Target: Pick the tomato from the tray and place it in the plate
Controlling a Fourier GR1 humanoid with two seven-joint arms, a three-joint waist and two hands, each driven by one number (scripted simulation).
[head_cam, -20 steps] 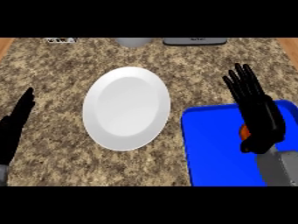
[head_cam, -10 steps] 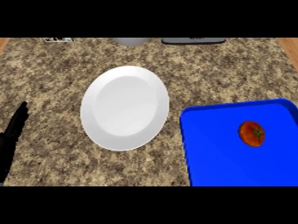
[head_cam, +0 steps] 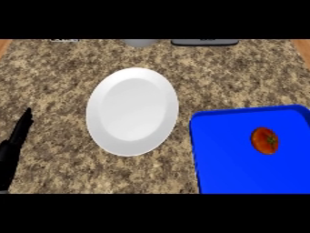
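My left hand (head_cam: 9, 150) rests straight-fingered at the bench's (head_cam: 251, 77) edge; my right hand is out of view; the tray (head_cam: 231, 168) is cut off below.

You've got a speckled granite counter (head_cam: 57, 86): a white plate (head_cam: 132, 110) sits mid-counter, a blue tray (head_cam: 237, 168) lies at the front-right corner, just beside the plate.

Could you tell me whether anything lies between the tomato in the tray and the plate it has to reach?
Nothing visible does. The tomato lies in the blue tray, and only the tray's left rim and bare counter separate it from the white plate.
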